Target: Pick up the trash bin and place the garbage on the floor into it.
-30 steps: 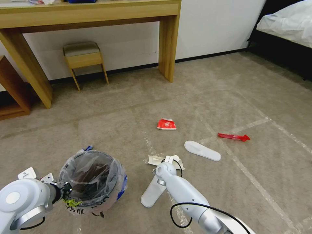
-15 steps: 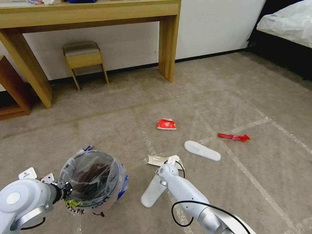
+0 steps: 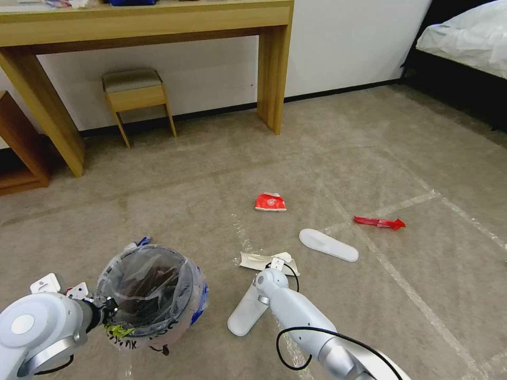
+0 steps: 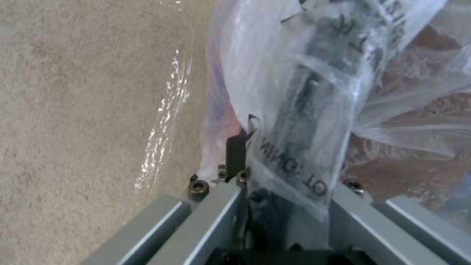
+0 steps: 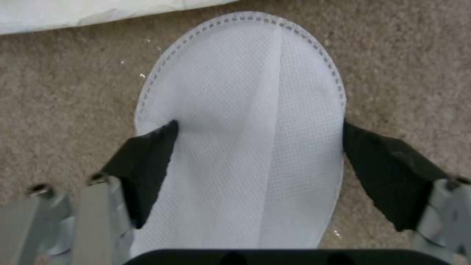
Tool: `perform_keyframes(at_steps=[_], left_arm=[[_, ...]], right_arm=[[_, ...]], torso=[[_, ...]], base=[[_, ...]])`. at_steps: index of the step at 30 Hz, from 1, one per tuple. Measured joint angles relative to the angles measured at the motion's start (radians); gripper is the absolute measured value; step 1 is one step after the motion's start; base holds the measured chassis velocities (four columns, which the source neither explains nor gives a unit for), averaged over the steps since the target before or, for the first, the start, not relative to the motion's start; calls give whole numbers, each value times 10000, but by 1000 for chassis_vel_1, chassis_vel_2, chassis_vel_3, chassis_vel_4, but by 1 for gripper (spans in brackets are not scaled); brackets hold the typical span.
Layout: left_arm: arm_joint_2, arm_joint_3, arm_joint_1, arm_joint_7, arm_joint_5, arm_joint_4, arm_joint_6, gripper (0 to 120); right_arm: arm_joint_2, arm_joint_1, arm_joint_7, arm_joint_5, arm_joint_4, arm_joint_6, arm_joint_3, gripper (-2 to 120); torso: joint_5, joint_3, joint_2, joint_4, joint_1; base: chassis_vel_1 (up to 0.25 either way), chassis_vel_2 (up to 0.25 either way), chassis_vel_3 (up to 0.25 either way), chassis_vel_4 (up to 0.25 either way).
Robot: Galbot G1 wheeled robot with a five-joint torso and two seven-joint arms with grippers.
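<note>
The left gripper [image 4: 275, 184] was clamped on the trash bin [image 3: 150, 295] rim; the right gripper [image 5: 255, 173] straddled a slipper sole [image 5: 240, 147], pads touching its edges, not yet lifted. Red carton [image 3: 271, 202], red wrapper [image 3: 380, 222] and second sole [image 3: 328, 244] remained on the floor [image 3: 369, 158].

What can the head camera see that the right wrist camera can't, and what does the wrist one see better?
Head view alone: the trash bin gripped at its rim by the left gripper, a red carton, a red wrapper, a second slipper sole, crumpled paper, a desk and stool.

Right wrist view alone: the right gripper open, one black finger at each edge of the near slipper sole, and its stitched rim.

Both: that sole lying flat on the floor.
</note>
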Motion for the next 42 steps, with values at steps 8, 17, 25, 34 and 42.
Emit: perform_keyframes(at_steps=[8,17,25,34,42], left_arm=[[18,42,-55,32,42,-1,2,0],[25,60,-46,36,80,-14,2,0],[-5,116,-33,38,150,-90,2,0],[31,133,-31,35,156,-142,-8,0],[75,134,-19,-47,90,-169,-18,0]], right_arm=[[-47,-47,-62,-156,89,48,78,59],[-314,-229,127,-143,541,52,58,39],[-838,-605,813,18,1465,17,43,12],[-1582,-1256,1971,540,3266,-89,-119,1],[-2643,-1898,3480,1751,6111,-296,-558,1]], torso=[[-2,2,0,-1,-1],[14,10,-13,7,3],[8,13,-17,5,6],[6,8,-13,3,6],[6,6,-9,4,3]], base=[[0,0,0,0],[0,0,0,0],[0,0,0,0],[0,0,0,0],[0,0,0,0]])
